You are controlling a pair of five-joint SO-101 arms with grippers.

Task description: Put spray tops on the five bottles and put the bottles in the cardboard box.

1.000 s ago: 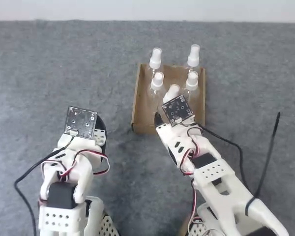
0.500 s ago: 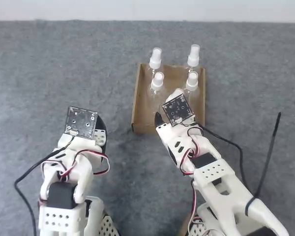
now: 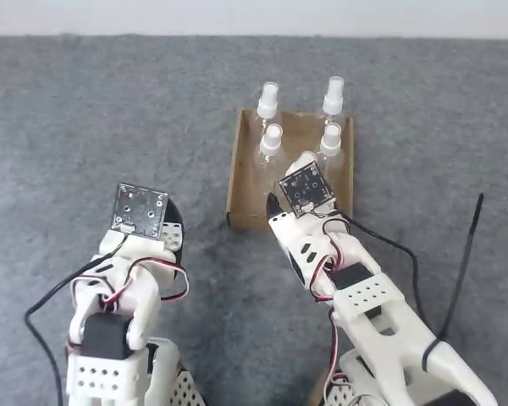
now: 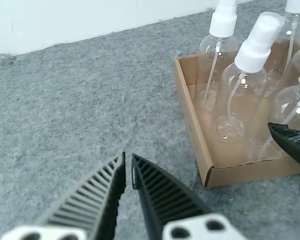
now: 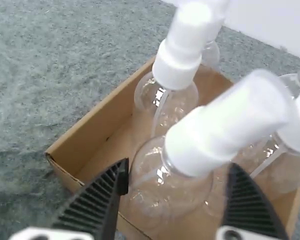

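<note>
Right gripper (image 5: 179, 172) jaws stood apart, tilted spray bottle (image 5: 160, 195) between them — a snag on retreat could topple it; left gripper (image 4: 128, 160) jaws together.

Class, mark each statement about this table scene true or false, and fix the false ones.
1. The cardboard box sits on a grey mat. True.
2. The left gripper holds a bottle. False: it holds nothing and is over the mat beside the box.
3. The bottles seen in the box each wear a white spray top. True.
4. The bottles lie flat in the box. False: they stand upright.
5. The right gripper has a finger on either side of the near bottle in the box. True.
</note>
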